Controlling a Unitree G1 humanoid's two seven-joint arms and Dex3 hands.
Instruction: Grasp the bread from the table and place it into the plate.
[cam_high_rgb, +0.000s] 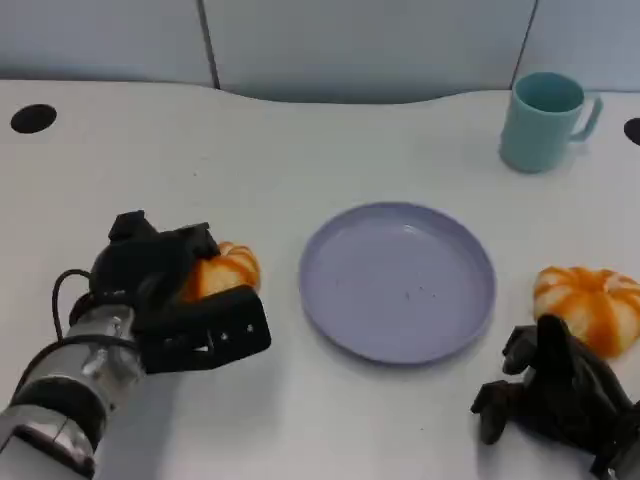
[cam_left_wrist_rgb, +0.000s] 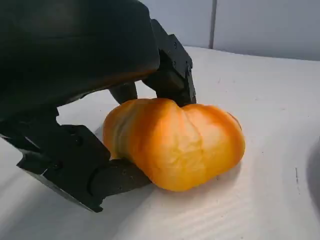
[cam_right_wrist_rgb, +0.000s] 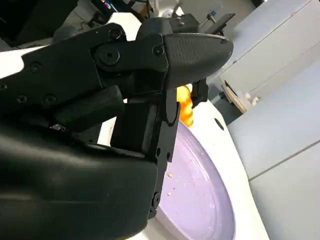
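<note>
Bread (cam_high_rgb: 226, 272) in the left hand (cam_high_rgb: 170, 295), low on the table (cam_high_rgb: 300, 160) just left of the plate (cam_high_rgb: 398, 281).
Fingers (cam_left_wrist_rgb: 170, 70) wrap over the far side of the bun, thumb pressed against its near edge, and it sits on the tabletop. Right hand (cam_high_rgb: 555, 395) rests near right, fingers curled in on nothing, a second bread (cam_high_rgb: 592, 305) just beyond it. Teal mug (cam_high_rgb: 545, 120) stands far right. No brand, label or writing reads anywhere.
</note>
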